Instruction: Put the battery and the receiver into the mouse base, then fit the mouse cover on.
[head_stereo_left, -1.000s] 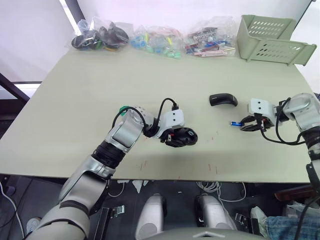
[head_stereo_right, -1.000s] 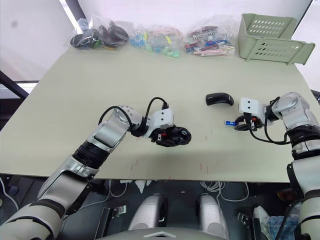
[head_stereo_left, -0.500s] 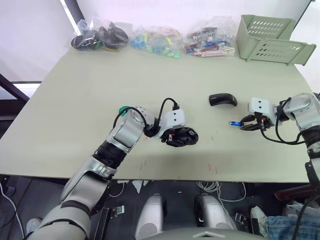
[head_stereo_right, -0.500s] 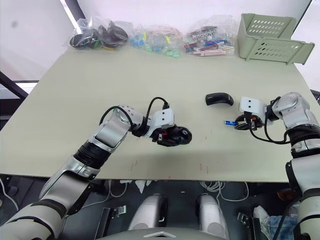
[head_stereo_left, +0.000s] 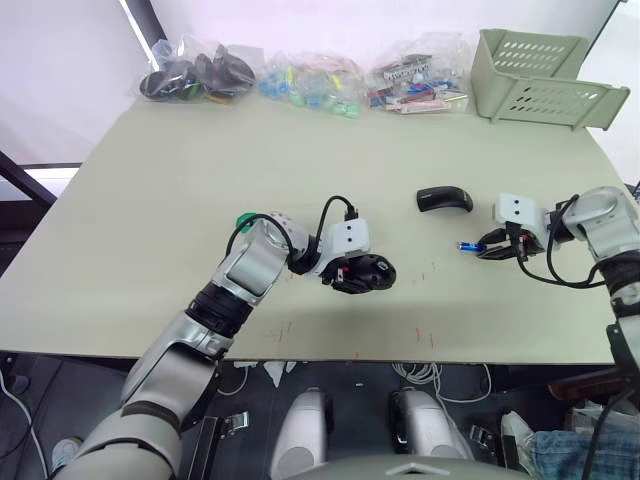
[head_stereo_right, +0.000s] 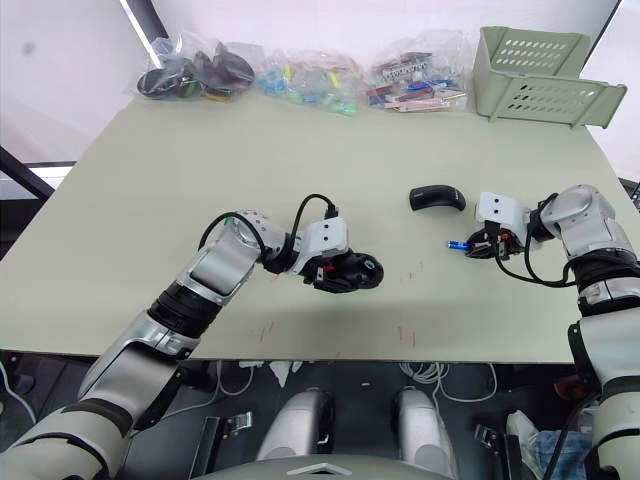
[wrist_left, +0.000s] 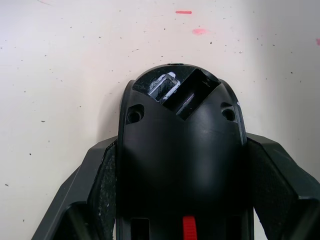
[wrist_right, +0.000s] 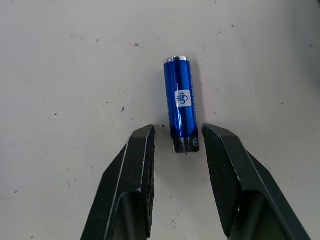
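The black mouse base (head_stereo_left: 366, 271) sits on the table near the middle, with my left gripper (head_stereo_left: 356, 275) shut on its sides. In the left wrist view the mouse base (wrist_left: 182, 150) shows a red patch and a silvery piece in an end slot; I cannot tell whether that is the receiver. The blue battery (wrist_right: 181, 104) lies flat on the table at the right. My right gripper (wrist_right: 177, 136) is open, its fingers (wrist_right: 137, 160) on either side of the battery's near end without touching it. The glossy black mouse cover (head_stereo_left: 445, 199) rests behind and left of the battery (head_stereo_left: 467, 246).
Several clear bags of small parts (head_stereo_left: 310, 78) line the table's far edge. A pale green slotted basket (head_stereo_left: 540, 75) stands at the back right corner. The beige table (head_stereo_left: 200, 180) has open surface at the left and centre.
My right gripper has not moved. The left gripper and the mouse base have not moved.
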